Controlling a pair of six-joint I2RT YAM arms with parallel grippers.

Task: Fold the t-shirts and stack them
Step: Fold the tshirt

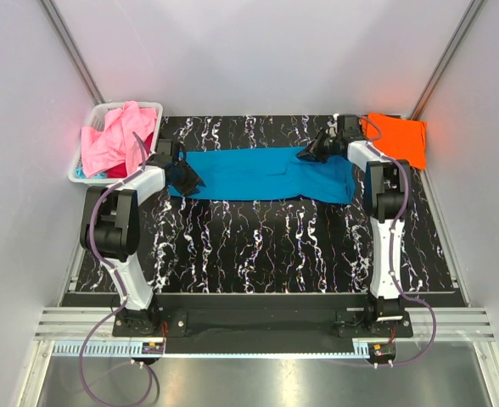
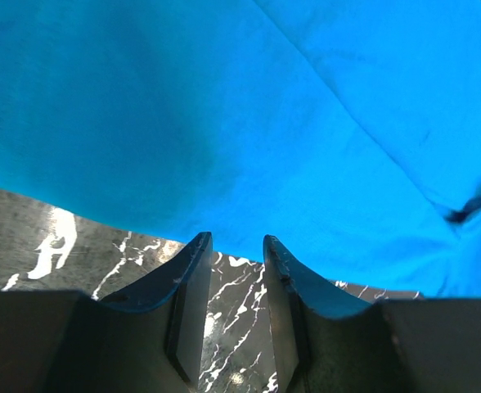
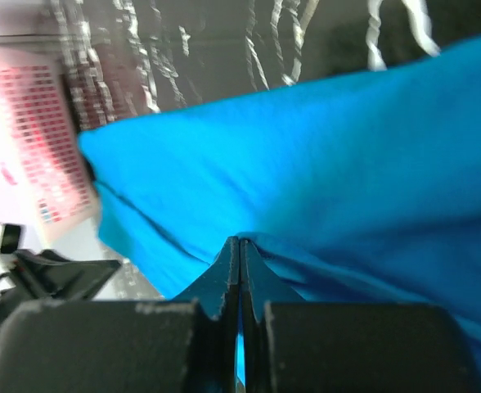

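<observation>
Fold-and-stack task, early stage. Of the 5 shirts in view, 1 looks finished: the orange t-shirt lies as a compact folded square at the far right corner of the marbled table. The pink t-shirt, the red t-shirt and a blue t-shirt are heaped unfolded in the white lattice basket at the far left, so at least 3 remain untouched. The teal-blue t-shirt is the shirt in hand; it lies flat as a long band across the far half of the table, judged partly folded and not yet stacked on the orange one. The right gripper sits over the band's right part, fingers pressed together and pinching a ridge of teal cloth. The left gripper is at the band's left end, fingers spread with bare table showing between them; the cloth's edge lies just past the tips, ungripped.
</observation>
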